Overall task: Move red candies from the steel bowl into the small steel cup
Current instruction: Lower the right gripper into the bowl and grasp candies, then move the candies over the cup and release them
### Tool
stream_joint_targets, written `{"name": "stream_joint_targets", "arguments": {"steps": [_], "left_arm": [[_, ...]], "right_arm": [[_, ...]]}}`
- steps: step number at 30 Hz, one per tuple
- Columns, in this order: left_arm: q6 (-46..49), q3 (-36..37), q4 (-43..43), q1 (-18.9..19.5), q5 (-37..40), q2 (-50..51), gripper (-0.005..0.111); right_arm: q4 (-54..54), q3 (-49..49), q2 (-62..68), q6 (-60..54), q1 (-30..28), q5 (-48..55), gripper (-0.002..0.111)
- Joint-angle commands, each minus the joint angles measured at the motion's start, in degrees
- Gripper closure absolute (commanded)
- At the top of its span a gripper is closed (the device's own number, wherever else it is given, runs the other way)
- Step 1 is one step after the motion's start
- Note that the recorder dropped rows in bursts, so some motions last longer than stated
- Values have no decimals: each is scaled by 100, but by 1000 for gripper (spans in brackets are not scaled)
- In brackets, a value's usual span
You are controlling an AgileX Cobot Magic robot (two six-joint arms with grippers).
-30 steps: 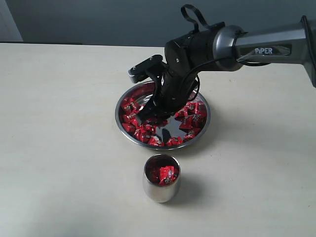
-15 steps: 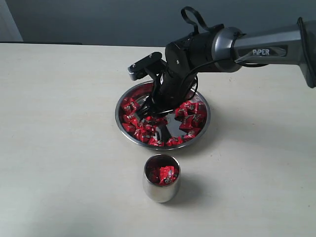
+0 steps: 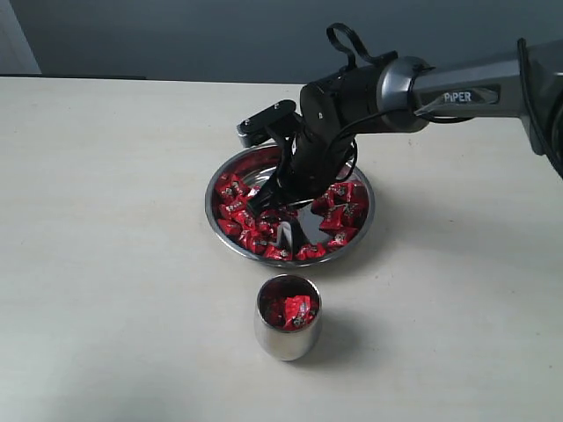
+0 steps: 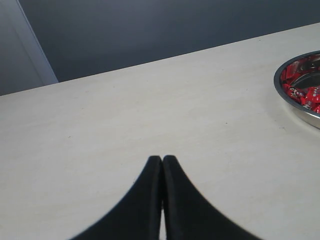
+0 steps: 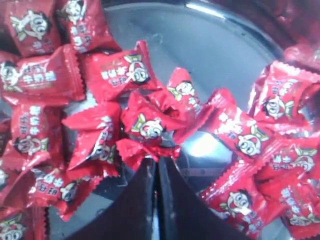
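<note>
The steel bowl [image 3: 214, 211] sits mid-table with many red candies [image 3: 239, 220] round its inner wall. My right gripper [image 3: 269, 204] reaches down into its left half. In the right wrist view this gripper [image 5: 156, 161] is shut, its tips pinching the crimped edge of one red candy [image 5: 150, 127] over the bare bowl bottom [image 5: 220, 50]. The small steel cup [image 3: 286, 341] stands upright in front of the bowl and holds a few red candies [image 3: 296, 310]. My left gripper [image 4: 162, 159] is shut and empty over bare table, with the bowl's rim [image 4: 292, 102] off to one side.
The right arm [image 3: 457, 88] spans from the right edge over the bowl's back rim. A dark wall [image 3: 220, 35] runs behind the table's far edge. The beige table top [image 3: 106, 264] surrounds bowl and cup.
My right gripper's jaws have closed inside the bowl, catching a candy's wrapper at their tips. The wrist shifted slightly back and right. Cup and bowl have not moved.
</note>
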Motion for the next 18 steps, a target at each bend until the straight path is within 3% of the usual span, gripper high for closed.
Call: {"name": "stream_joint_targets", "arguments": {"steps": [1, 10, 18], "left_arm": [[-31, -6, 1, -2, -39, -25, 106], [-31, -6, 1, -2, -39, -25, 106], [-31, -6, 1, -2, -39, -25, 106]], "right_arm": [[-15, 9, -437, 44, -35, 346, 109], [605, 213, -1512, -153, 179, 1529, 109], [699, 1277, -2509, -177, 853, 1621, 109]]}}
